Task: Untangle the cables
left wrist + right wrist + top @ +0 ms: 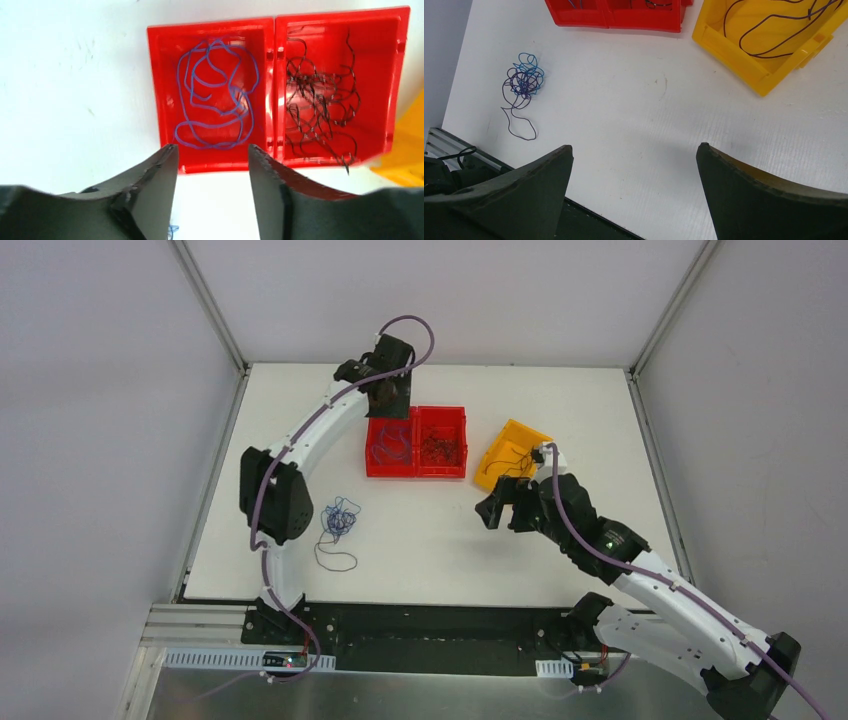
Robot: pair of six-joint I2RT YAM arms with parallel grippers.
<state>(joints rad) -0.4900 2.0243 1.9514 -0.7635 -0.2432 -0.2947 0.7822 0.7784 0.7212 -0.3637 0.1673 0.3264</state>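
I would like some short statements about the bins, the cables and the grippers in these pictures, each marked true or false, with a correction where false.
1. A blue cable lies in the left red bin. True.
2. The yellow bin is empty. False: a dark cable lies in it.
3. A tangled bundle lies on the table, outside the bins. True.
4. The right gripper holds the bundle. False: it is open and holds nothing; the bundle lies apart from it.
5. The right red bin stands far from the left red bin. False: they stand side by side, walls touching.
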